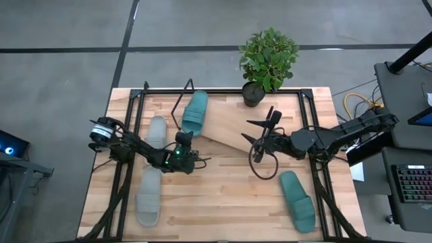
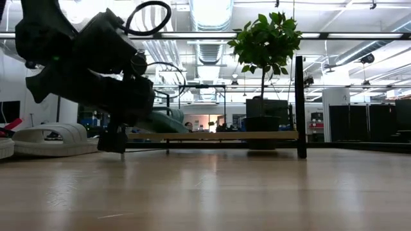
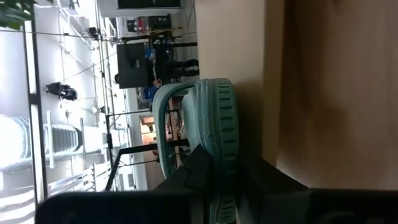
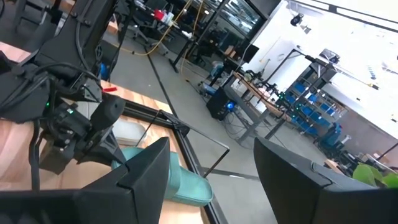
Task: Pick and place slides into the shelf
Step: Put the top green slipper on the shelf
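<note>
One teal slide [image 1: 194,111] lies at the left end of the shelf [image 1: 270,118], heel toward the far edge. It also shows behind the arm in the low view [image 2: 164,119]. My left gripper [image 1: 185,140] is at its toe and shut on it. The second teal slide [image 1: 298,200] lies flat on the table near the right corner. Two grey slides lie on the left, one farther back [image 1: 156,130] and one nearer [image 1: 148,196]. My right gripper [image 1: 251,131] hangs open over the shelf's middle and touches nothing. My left gripper [image 3: 224,180] has the teal slide's toe end [image 3: 219,146] between its two fingers, coming from the table's near side and pointing toward the far edge, along the slide. The slide's heel part is at the shelf's left end. The fingers themselves hide the exact spot of contact.
A potted plant [image 1: 268,61] stands behind the shelf's far edge. The shelf's black end frames [image 2: 300,106] rise at both sides. Black table rails run along the left and right edges. Bare wood lies in the middle near part of the table [image 1: 223,196].
</note>
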